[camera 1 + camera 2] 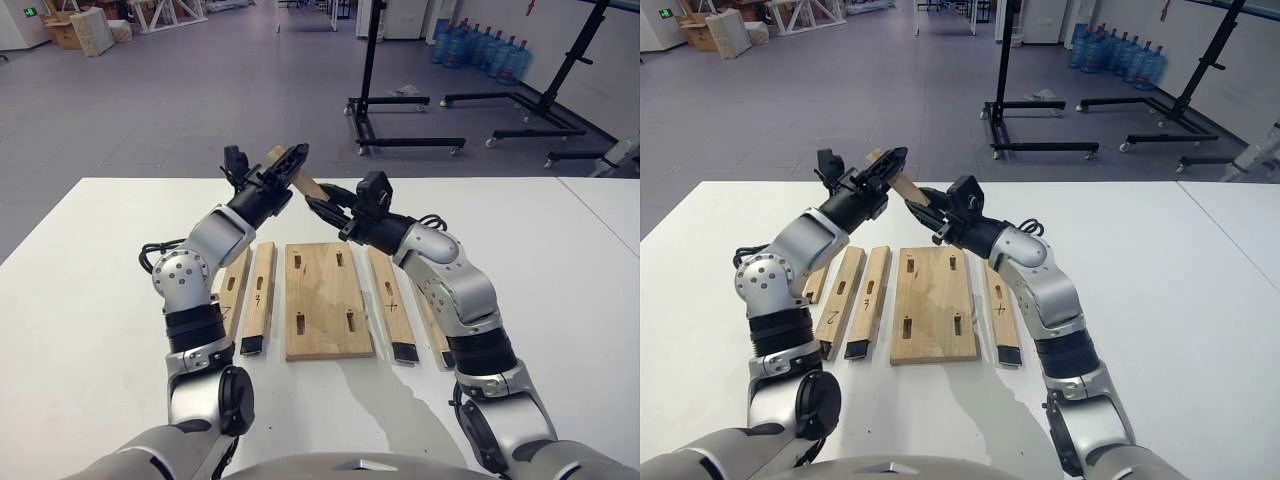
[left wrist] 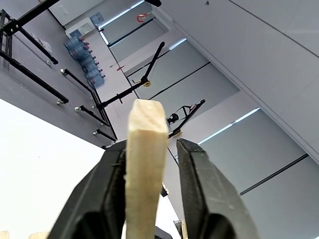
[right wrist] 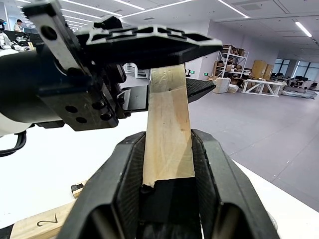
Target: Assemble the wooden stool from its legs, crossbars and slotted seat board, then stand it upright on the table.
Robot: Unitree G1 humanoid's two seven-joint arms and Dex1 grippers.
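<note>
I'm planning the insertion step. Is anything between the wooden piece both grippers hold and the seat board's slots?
Nothing visible does. The left gripper and right gripper hold the wooden piece in the air, by the far end of the seat board. Its four slots lie uncovered; the legs lie beside it.

Seat board is pale bare wood, matt, grain showing. The table under it is smooth matt white. Legs on both sides of the board: same raw wood with black tips, maybe rubber. The wooden piece above the board's far edge has roughish edges. The left gripper and right gripper look like matt black plastic.
</note>
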